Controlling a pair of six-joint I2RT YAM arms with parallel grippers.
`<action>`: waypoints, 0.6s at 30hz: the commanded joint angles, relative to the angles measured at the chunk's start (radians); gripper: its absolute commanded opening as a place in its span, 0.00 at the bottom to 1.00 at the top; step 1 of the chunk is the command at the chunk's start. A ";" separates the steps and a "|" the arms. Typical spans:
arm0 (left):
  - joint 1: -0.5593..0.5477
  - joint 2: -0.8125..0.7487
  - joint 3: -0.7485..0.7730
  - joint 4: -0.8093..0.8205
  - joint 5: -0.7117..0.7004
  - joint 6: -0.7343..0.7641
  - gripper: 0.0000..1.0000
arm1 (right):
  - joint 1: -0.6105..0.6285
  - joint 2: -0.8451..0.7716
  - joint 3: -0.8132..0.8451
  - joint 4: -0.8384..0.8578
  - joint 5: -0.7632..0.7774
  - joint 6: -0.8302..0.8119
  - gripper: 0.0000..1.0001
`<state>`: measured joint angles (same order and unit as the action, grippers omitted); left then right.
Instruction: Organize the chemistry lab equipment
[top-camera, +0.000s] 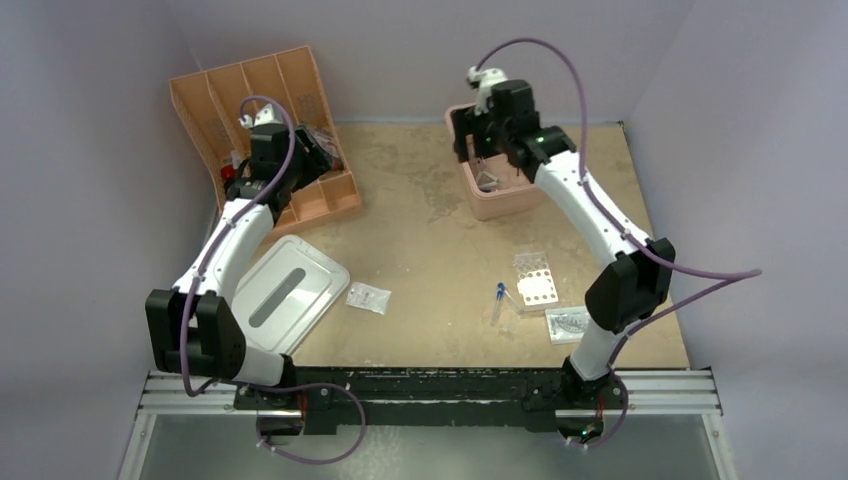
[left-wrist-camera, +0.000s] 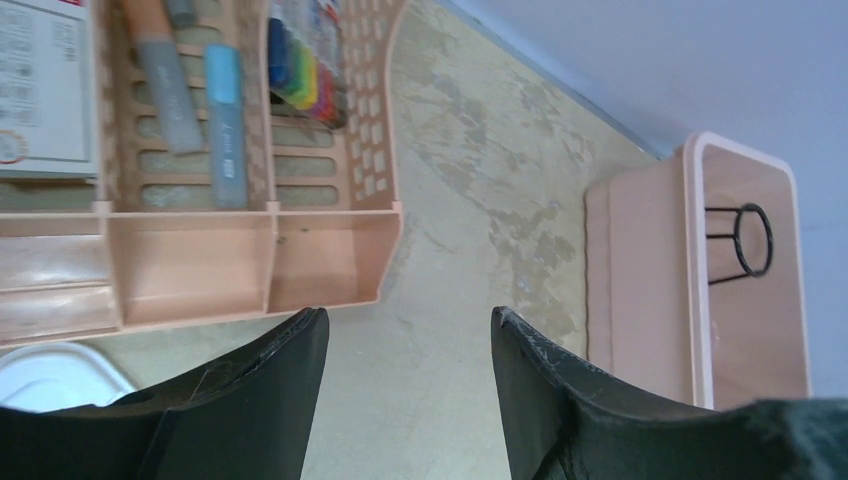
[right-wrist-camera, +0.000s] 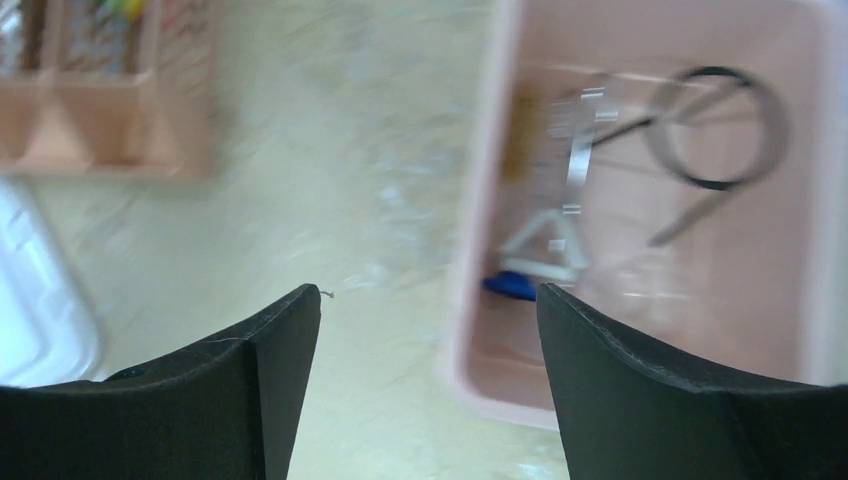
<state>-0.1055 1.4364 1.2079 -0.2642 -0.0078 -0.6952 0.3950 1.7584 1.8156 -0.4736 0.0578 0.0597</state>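
The pink tub (top-camera: 520, 203) holds a black wire ring tripod (right-wrist-camera: 715, 130), metal forceps (right-wrist-camera: 580, 160), a clear glass flask (right-wrist-camera: 545, 245) and a blue bulb (right-wrist-camera: 510, 287), all blurred. The tripod also shows in the left wrist view (left-wrist-camera: 748, 240). My right gripper (top-camera: 478, 140) (right-wrist-camera: 428, 295) is open and empty above the tub's left rim. My left gripper (top-camera: 318, 150) (left-wrist-camera: 410, 320) is open and empty over the near right corner of the orange divided tray (top-camera: 345, 195). On the table lie a clear packet (top-camera: 368, 297), a blue-tipped dropper (top-camera: 497, 300), a clear well rack (top-camera: 533, 283) and a second clear packet (top-camera: 568, 322).
A white rectangular lid (top-camera: 285, 290) lies at the front left beside my left arm. The orange tray (left-wrist-camera: 330, 260) holds pens, coloured markers and a card. Purple walls close in the table on three sides.
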 joint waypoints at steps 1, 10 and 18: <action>0.000 -0.074 0.015 -0.048 -0.162 -0.013 0.60 | 0.131 -0.047 -0.124 0.136 -0.105 -0.033 0.80; 0.003 -0.141 -0.028 -0.105 -0.252 -0.039 0.60 | 0.398 0.099 -0.211 0.099 -0.141 -0.146 0.79; 0.004 -0.159 0.023 -0.170 -0.369 0.044 0.60 | 0.528 0.270 -0.180 0.084 -0.157 -0.143 0.76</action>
<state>-0.1051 1.3128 1.1801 -0.4065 -0.2874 -0.7094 0.8879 2.0148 1.6104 -0.3893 -0.0715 -0.0650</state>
